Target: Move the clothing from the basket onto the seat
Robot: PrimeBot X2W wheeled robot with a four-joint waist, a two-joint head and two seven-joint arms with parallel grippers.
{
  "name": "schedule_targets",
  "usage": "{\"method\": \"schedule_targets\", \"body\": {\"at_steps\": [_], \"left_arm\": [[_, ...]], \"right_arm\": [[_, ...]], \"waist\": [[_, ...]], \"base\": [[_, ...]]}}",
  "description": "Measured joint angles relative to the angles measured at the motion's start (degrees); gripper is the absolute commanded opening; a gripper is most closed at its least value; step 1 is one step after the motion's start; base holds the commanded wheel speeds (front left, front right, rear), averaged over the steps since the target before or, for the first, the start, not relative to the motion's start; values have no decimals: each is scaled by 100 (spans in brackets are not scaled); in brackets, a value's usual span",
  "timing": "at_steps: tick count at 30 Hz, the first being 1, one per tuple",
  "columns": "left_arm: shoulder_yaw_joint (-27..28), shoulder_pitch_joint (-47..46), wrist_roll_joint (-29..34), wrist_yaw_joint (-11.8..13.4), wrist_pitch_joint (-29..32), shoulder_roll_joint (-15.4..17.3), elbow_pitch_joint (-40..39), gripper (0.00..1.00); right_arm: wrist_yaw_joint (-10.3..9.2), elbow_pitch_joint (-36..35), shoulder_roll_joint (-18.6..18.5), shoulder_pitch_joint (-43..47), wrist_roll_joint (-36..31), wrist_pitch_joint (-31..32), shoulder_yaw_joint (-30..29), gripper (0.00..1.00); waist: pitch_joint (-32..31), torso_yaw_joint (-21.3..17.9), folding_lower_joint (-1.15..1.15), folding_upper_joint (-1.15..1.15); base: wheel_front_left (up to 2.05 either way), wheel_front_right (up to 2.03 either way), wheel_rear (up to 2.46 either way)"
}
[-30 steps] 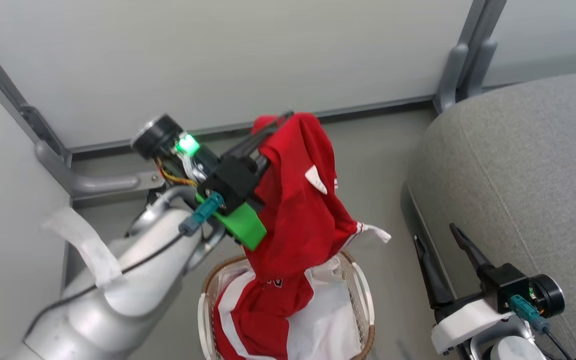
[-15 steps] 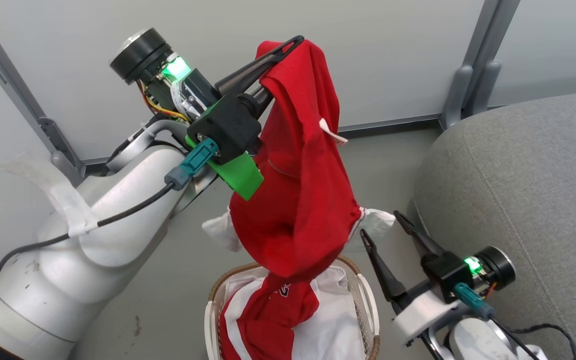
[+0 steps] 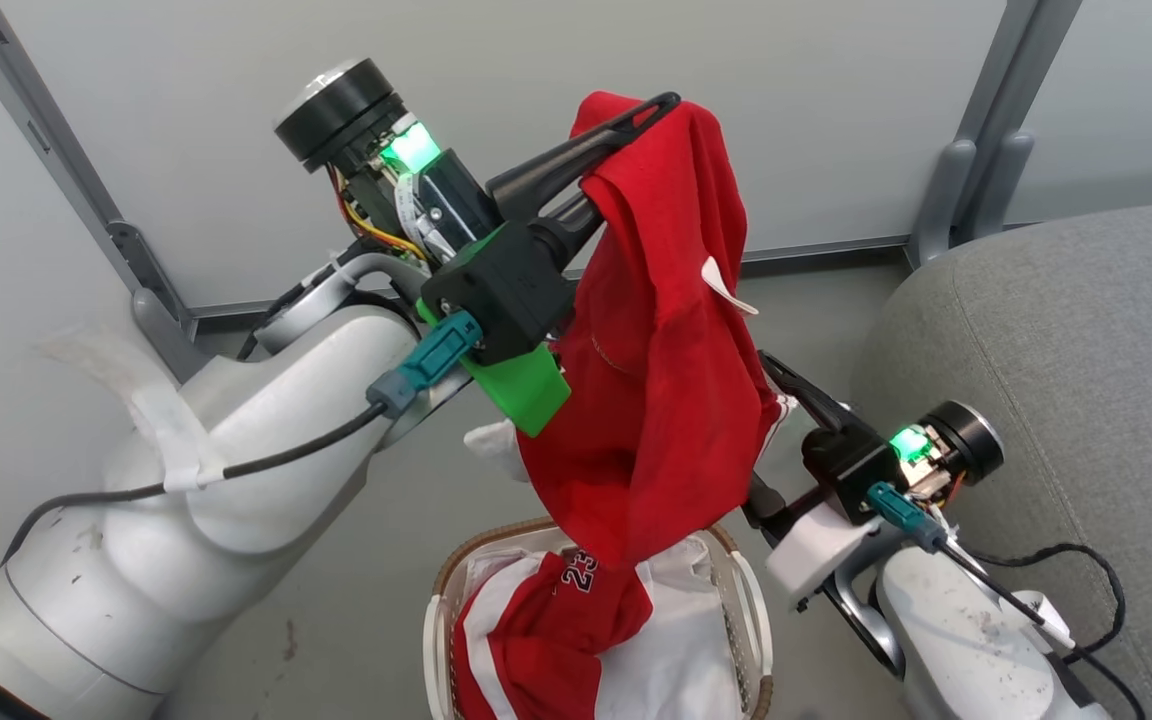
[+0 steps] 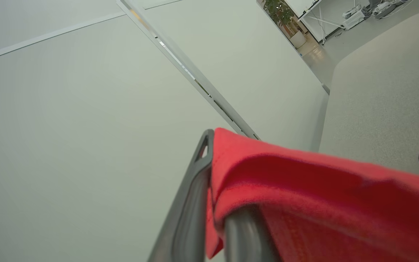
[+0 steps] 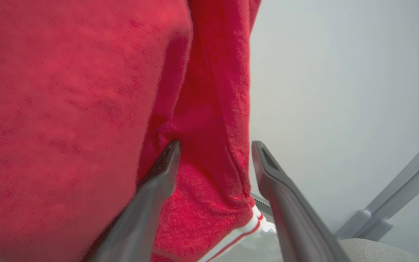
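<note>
Head view, nearest first:
- 1 basket (image 3: 456, 565) on the floor (image 3: 356, 590), bottom centre.
- In it there's 1 bunched basket jersey (image 3: 526, 640) with white stripes and "23" showing at its top edge. It lies on 1 white liner (image 3: 676, 660).

2 end effectors, 2 green wrist lamps lit, one per arm.
- Right end effector (image 5: 216, 145) is just right of the hung jersey (image 3: 666, 380), at its mid-height.
- Head view hides one of its fingertips behind the cloth. Right wrist view shows them spread wide, gripping nothing.
- In that view the left-side finger (image 5: 151, 196) has its tip against a fabric fold. The other finger is clear, with wall behind it.
- That view also adds a white-and-red striped hem low on the cloth.

Left end effector (image 3: 651, 110) is up high, pinched narrow on the hung jersey's top fold; the rest drapes down toward the basket.
- The hung jersey's lower edge overlaps the basket jersey in head view. Can't tell if they touch or are one piece.
- Count: 2 red bundles, one in the basket, one in the air.
- Left wrist view gives the grip close up: one finger bare beside the cloth, the other under it.

1 grey seat (image 3: 1066, 350), right of the basket, beside the right arm.

Farthest:
- Pale wall (image 3: 196, 110) with 2 grey posts.
- Left wrist view adds a distant plant (image 4: 278, 11).
</note>
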Motion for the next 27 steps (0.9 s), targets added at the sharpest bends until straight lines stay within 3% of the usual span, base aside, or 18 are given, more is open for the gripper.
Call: {"method": "schedule_targets", "body": {"at_steps": [7,8,11,27], "left_arm": [[-138,0,-52,-2,0,-49,-59,0],[-151,0,-53,-2,0,-57,-68,0],[-155,13,-110,-2,0,-55,-80,0],[548,1079,-437,-2,-1,-22,281,0]], "right_arm": [[1,758,-116,-588,408,-7,691,100],[1,901,-115,-653,486,-8,777,47],[2,1284,-98,-877,758,-7,1049,1],[2,968,-63,-829,979,-7,546,0]], "waist": [[6,49,0,0],[7,57,0,0],[18,89,0,0],[32,108,0,0]], "base": [[0,0,0],[0,0,0],[0,0,0],[0,0,0]]}}
